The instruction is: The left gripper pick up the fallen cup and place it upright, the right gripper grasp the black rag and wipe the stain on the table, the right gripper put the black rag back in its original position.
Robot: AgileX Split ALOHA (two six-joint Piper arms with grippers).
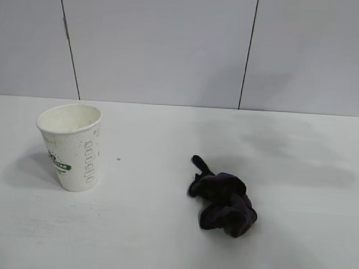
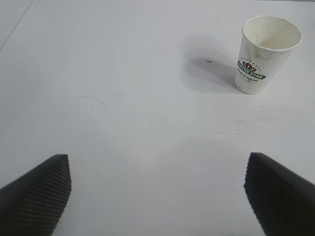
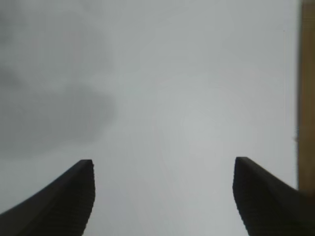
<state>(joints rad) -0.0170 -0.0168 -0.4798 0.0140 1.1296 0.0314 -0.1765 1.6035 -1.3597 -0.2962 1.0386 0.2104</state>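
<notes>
The dotted white paper cup stands upright on the matte white table, its green logo facing my left gripper, whose ribbed black wedge fingers are spread wide over bare tabletop well short of it. The black rag lies off to the cup's right as a soft crumpled lump with a thin tail. My right gripper has its tapered fingers apart too, with nothing between them.
</notes>
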